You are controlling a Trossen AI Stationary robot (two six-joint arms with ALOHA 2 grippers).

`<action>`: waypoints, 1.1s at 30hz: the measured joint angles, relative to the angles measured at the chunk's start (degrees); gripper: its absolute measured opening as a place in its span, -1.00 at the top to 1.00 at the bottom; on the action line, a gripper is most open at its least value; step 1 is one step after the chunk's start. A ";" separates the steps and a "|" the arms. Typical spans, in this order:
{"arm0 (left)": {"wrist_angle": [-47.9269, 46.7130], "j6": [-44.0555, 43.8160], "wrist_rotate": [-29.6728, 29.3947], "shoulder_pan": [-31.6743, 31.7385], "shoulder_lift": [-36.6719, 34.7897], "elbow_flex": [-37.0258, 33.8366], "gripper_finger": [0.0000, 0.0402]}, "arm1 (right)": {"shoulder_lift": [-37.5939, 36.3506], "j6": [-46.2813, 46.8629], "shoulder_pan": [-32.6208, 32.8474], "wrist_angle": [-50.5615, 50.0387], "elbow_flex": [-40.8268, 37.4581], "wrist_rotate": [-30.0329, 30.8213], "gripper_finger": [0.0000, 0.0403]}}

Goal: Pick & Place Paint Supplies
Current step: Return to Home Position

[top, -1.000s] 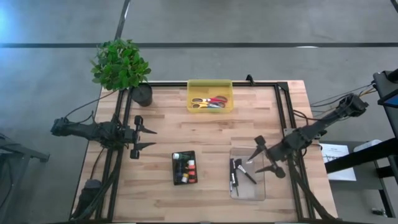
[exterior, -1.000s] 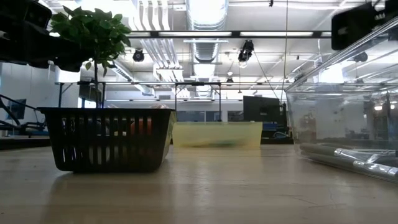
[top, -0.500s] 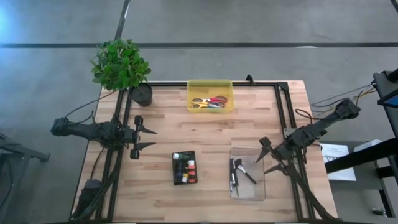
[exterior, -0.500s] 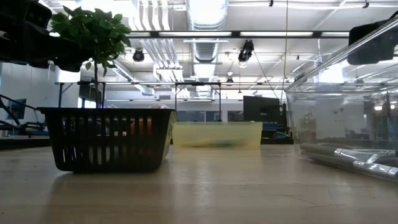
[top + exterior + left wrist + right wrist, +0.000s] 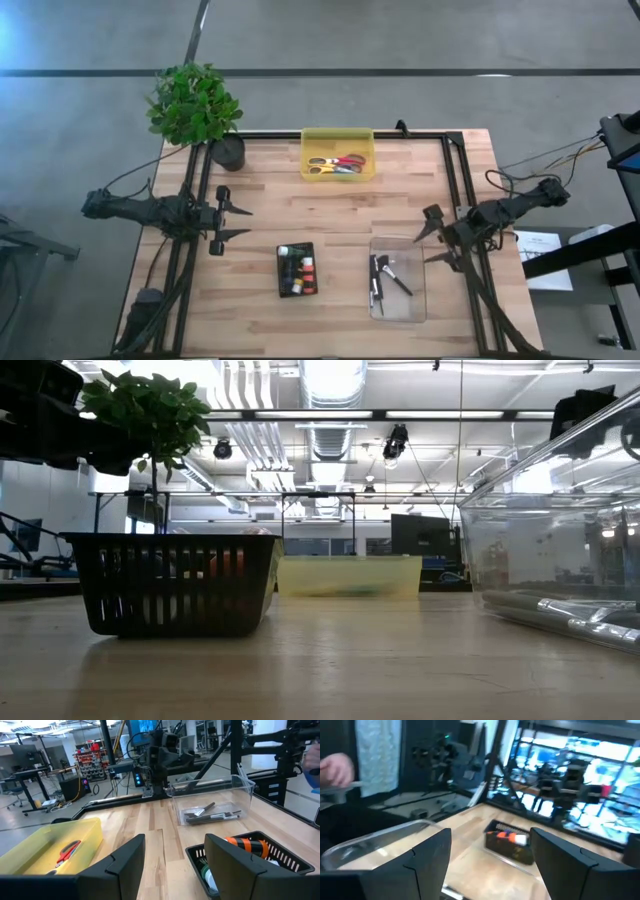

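Observation:
Several paint tubes lie in a black mesh basket (image 5: 296, 270), also seen in the low view (image 5: 170, 582) and the left wrist view (image 5: 250, 855), where an orange tube (image 5: 247, 845) shows. Several dark-handled brushes (image 5: 385, 277) lie in a clear bin (image 5: 397, 305), also in the left wrist view (image 5: 210, 812). My left gripper (image 5: 238, 222) is open and empty at the table's left side. My right gripper (image 5: 428, 234) is open and empty above the table's right side, just right of the clear bin.
A yellow bin (image 5: 338, 154) with scissors (image 5: 335, 164) stands at the far middle. A potted plant (image 5: 195, 105) stands at the far left corner. A black frame (image 5: 455, 180) runs along the table's edges. A person's hand (image 5: 335, 767) shows beyond the table in the right wrist view.
My right gripper has drawn back from over the clear bin toward the table's right and far edges, staying open and empty. The arm has folded back. Nothing on the table has moved.

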 joint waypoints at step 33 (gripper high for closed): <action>0.00 -0.02 0.00 0.00 0.00 0.00 -0.05 | 4.77 11.67 -11.08 -0.74 0.02 4.46 -0.33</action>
